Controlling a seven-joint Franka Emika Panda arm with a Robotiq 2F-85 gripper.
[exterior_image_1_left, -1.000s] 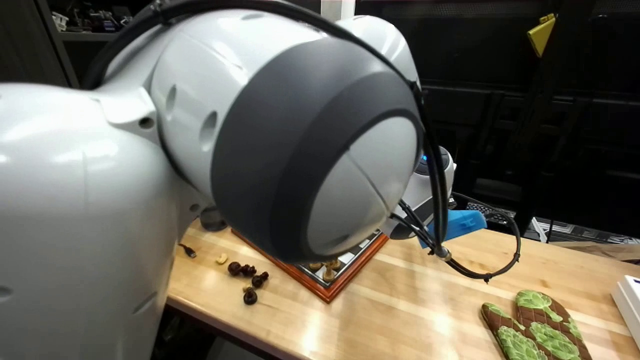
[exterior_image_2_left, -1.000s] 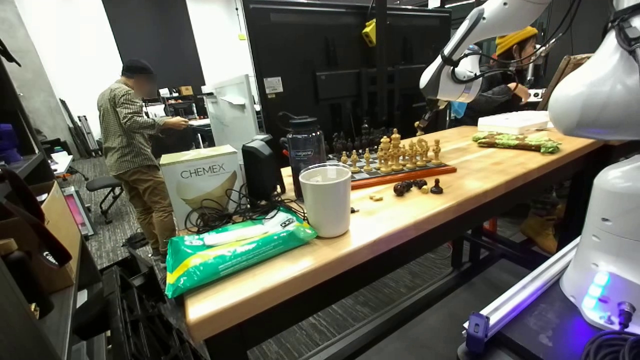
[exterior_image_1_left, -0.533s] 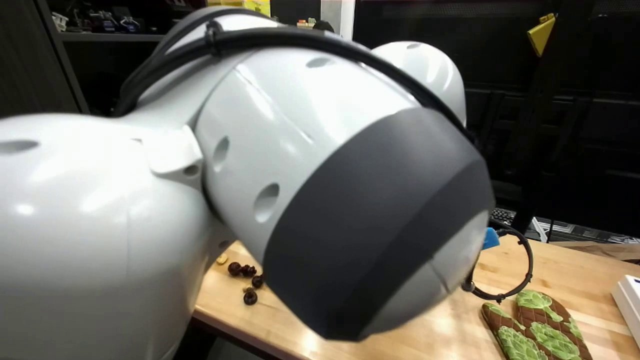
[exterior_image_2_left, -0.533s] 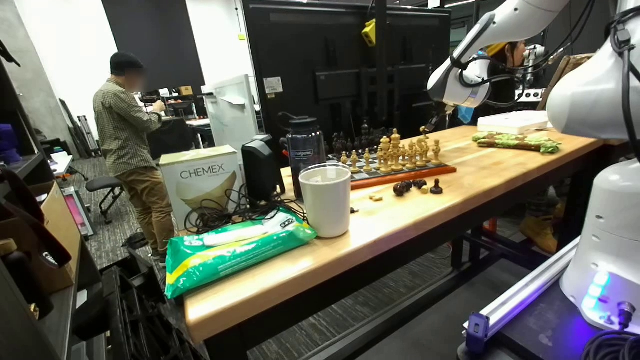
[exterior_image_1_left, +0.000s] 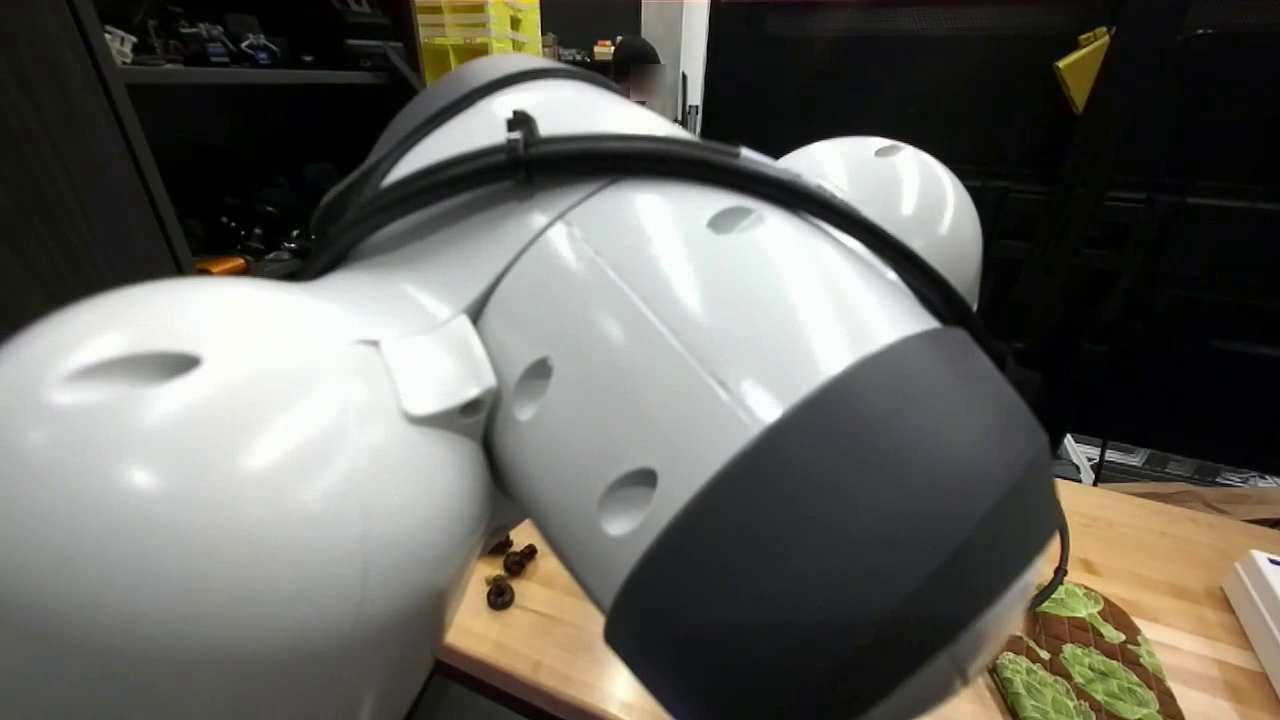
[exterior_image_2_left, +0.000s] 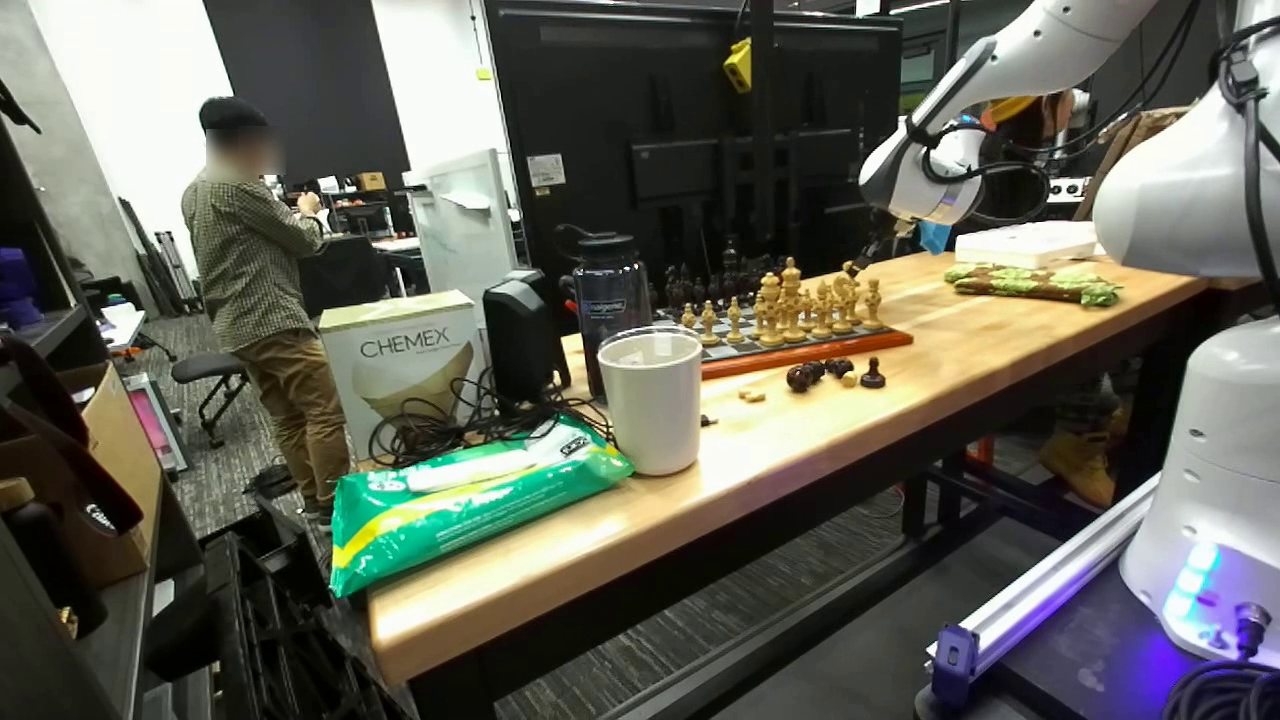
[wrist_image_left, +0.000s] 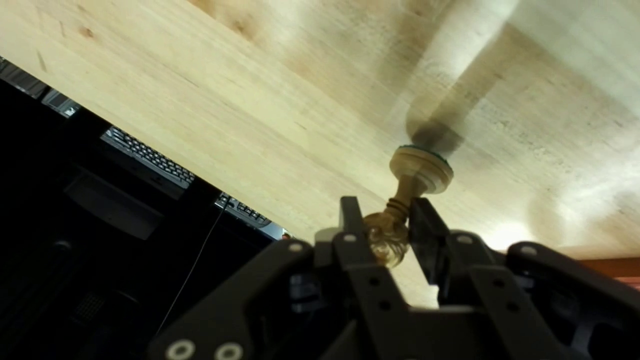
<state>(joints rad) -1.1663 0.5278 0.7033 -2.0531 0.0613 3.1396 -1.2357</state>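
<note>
My gripper (wrist_image_left: 384, 207) is shut on a light wooden chess piece (wrist_image_left: 412, 186) with a carved head and a round base. The piece is tilted, its head between the fingers and its base pointing away over the wooden table (wrist_image_left: 280, 115). Whether the base touches the table I cannot tell. In an exterior view the gripper (exterior_image_2_left: 866, 256) is low behind the light chess pieces (exterior_image_2_left: 790, 305), and the held piece is hard to pick out there. The chessboard (exterior_image_2_left: 815, 353) has a red-brown rim, which shows in the wrist view (wrist_image_left: 612, 266). The arm hides the gripper in an exterior view.
Dark chess pieces (exterior_image_2_left: 818, 372) lie before the board, with an upright dark pawn (exterior_image_2_left: 873, 375). A patterned oven mitt (exterior_image_2_left: 1030, 284) and white box (exterior_image_2_left: 1025, 243) are at the right. A white mug (exterior_image_2_left: 651, 405), dark bottle (exterior_image_2_left: 609, 285) and green packet (exterior_image_2_left: 470, 515) stand nearer.
The arm has swung; its large joint moved right and down in an exterior view. The gripper, holding the light piece, has moved slightly right and lower. The person at the back has turned and shifted.
</note>
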